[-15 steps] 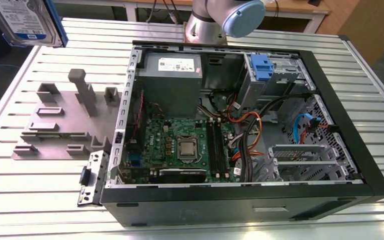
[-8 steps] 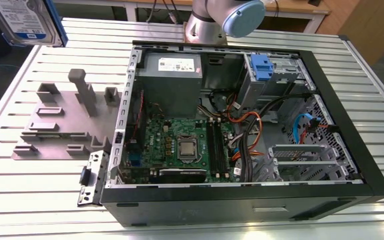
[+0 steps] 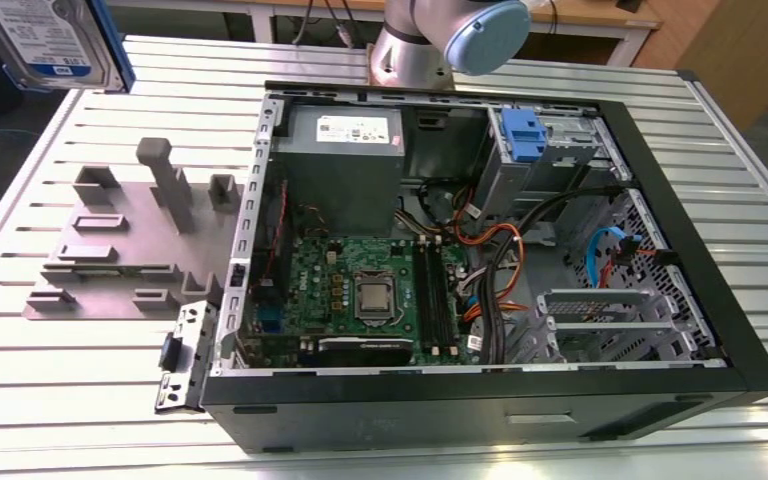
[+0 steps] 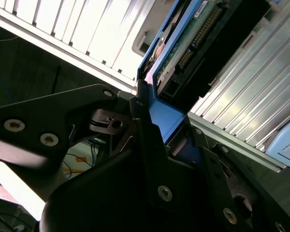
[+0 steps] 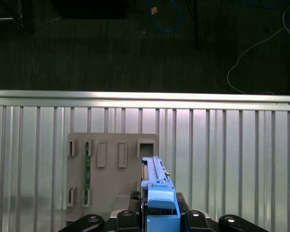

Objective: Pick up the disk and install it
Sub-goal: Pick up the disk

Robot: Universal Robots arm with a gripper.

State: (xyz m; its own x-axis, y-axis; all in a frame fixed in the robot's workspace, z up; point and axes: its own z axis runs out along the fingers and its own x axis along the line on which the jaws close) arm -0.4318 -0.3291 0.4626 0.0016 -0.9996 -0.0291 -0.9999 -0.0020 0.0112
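- Slatted metal tabletop (image 3: pixel 37 400): bearing the whole set-up, with an open computer case (image 3: pixel 738 330) toward the exterior view's right and a grey fixture (image 3: pixel 117 250) toward its left.
- Computer case: side panel off, with the motherboard, cables and a grey power supply (image 3: pixel 341 140) exposed. No silver drive to be made out seated inside, so the install is judged not yet done.
- Arm (image 3: pixel 471 30): rising at the far edge of the tabletop, behind the case.
- Grey fixture: just beside the case's left wall, posts and slots upright. Seen from above in the first wrist view, lying below the carried load.
- Disk (image 3: pixel 48 35): up in the air at the far left corner of the exterior view, label side toward the camera and a blue rail along its right edge. Touching neither fixture nor tabletop, and well apart from the case.
- Pick-up therefore judged complete; carrying across to the case and seating there judged as what is left.
- Blue clip (image 3: pixel 524 135): upright in the bay at the case's far right, with no drive in it.
- Hand (image 4: pixel 165 126): clenched on the disk's blue rail, pinching it from both sides in both wrist views. In the second wrist view, the circuit board and connector edge point away from the grip.
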